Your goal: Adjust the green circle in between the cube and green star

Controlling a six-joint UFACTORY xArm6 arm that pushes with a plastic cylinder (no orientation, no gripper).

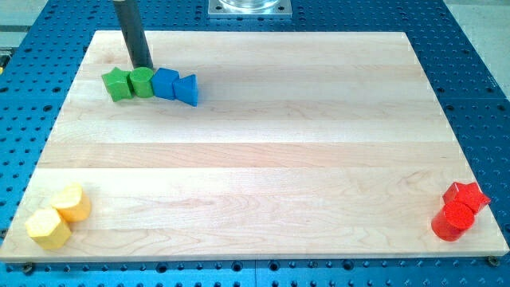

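A green star [117, 84], a green circle [141, 82], a blue cube [164, 84] and a blue triangle [186, 89] lie in a tight row at the board's upper left. The green circle sits between the green star and the blue cube, touching both. My tip [143, 67] comes down from the view's top and ends just behind the green circle, at its top edge.
A yellow heart [73, 202] and a yellow hexagon [47, 228] lie at the bottom left corner. A red star [467, 195] and a red cylinder [451, 222] lie at the bottom right corner. The wooden board [263, 159] rests on a blue perforated table.
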